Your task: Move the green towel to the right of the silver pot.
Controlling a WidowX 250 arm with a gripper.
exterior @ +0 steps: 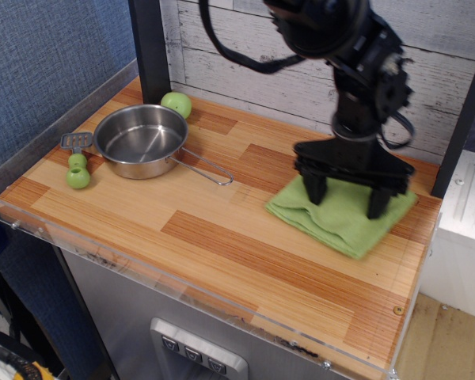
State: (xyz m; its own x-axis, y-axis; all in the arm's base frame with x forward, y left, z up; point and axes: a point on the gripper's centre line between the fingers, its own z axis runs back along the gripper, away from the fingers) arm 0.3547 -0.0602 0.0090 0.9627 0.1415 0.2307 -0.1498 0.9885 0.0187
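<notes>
The green towel (342, 227) lies on the right part of the wooden table, slightly bunched at its left edge. My gripper (346, 198) stands slightly tilted on it with its two black fingers (315, 190) spread wide, both tips on the cloth. The silver pot (138, 141) sits at the back left of the table, its wire handle (207, 166) pointing right toward the towel. A stretch of bare wood lies between the handle's tip and the towel.
A small green ball (176, 104) sits behind the pot. A grey-headed tool with a green handle (77, 166) lies left of the pot. A dark post (150, 47) stands at the back left. A white unit (467, 210) stands beyond the table's right edge.
</notes>
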